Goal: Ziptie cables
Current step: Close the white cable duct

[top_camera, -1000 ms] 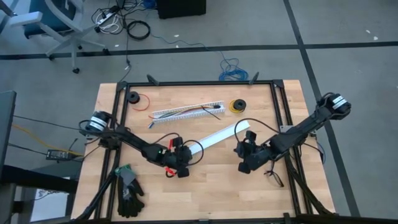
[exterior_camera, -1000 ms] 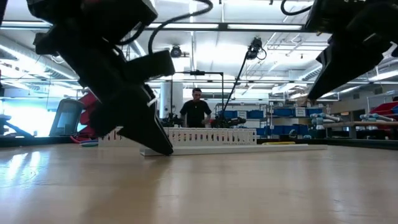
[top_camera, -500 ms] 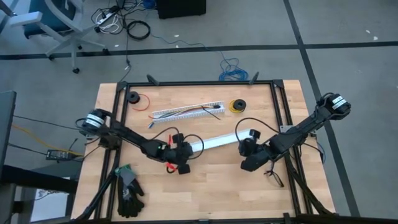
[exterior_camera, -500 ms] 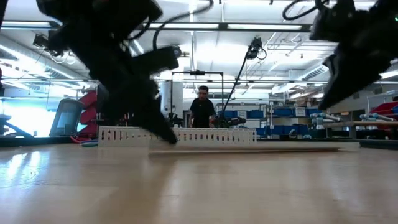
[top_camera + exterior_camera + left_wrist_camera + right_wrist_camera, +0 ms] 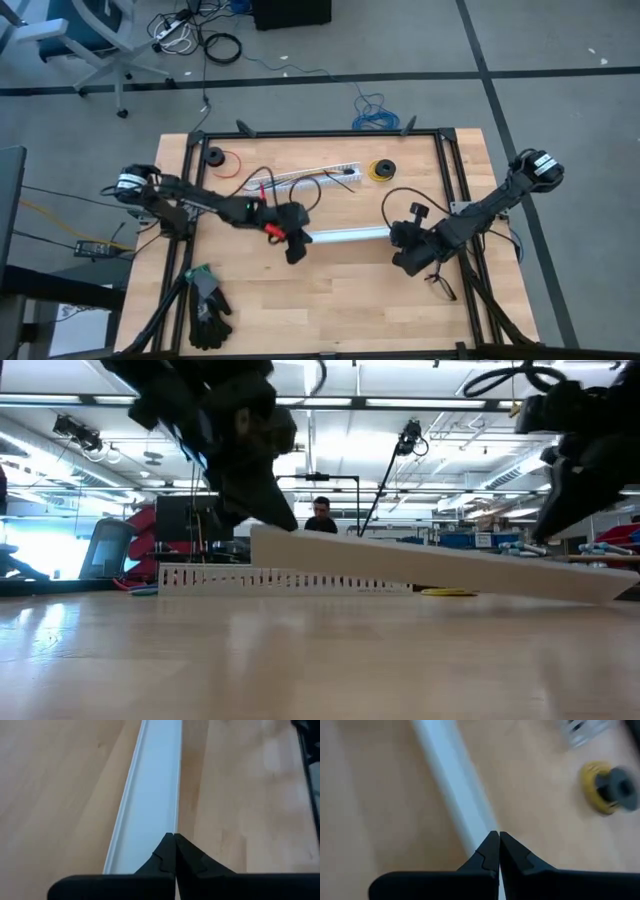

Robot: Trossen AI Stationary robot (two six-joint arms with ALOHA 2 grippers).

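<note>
Since a second ago, the left gripper has lifted the white channel cover (image 5: 350, 235) by one end and turned it parallel to the table's (image 5: 330, 300) rear edge. Cables (image 5: 300, 180) lie in the slotted channel (image 5: 290, 182) near that edge, running lengthwise along it. Only the left gripper (image 5: 298, 238) pinches a cover end; the right gripper (image 5: 400, 234) is shut over the cover without holding it.

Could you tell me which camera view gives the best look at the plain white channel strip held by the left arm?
The high view: the white channel strip shows from above, its ends hidden by the grippers. The low view shows it edge-on and tilted; each wrist view shows only one stretch.
</note>
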